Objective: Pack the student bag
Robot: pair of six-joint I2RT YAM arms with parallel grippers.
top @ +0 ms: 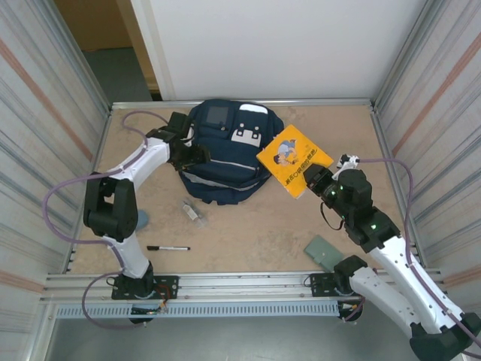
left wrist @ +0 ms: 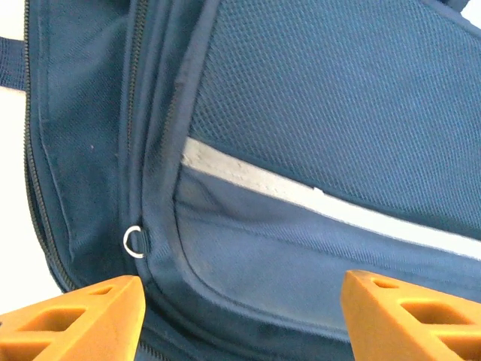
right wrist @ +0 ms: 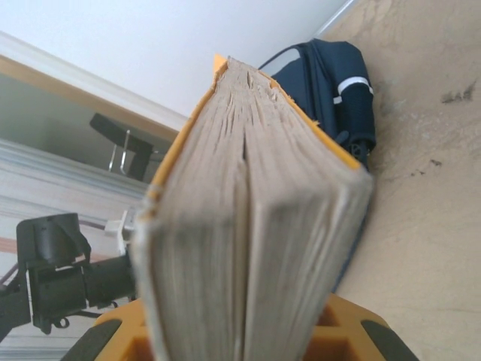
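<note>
i see a tan table [top: 248,226] walled with grey panels. the bag [top: 225,154], navy with pale stripes, lies flat at the far middle of the table, front side up. the left gripper [left wrist: 240,316] hovers close over the bag's left side, released, its orange fingers spread wide with only bag fabric below them; its wrist camera shows a zip line, a grey stripe [left wrist: 248,177] and a small metal ring [left wrist: 134,242]. the right gripper [top: 312,179] is clenched on a yellow book [top: 294,159], grasping it at its near corner, the book just beside the bag's right edge. a green pad [top: 325,252] lies near the right arm's base. a blue disc [top: 141,219] sits partly behind the left arm. a black marker [top: 168,248] lies near the left base.
</note>
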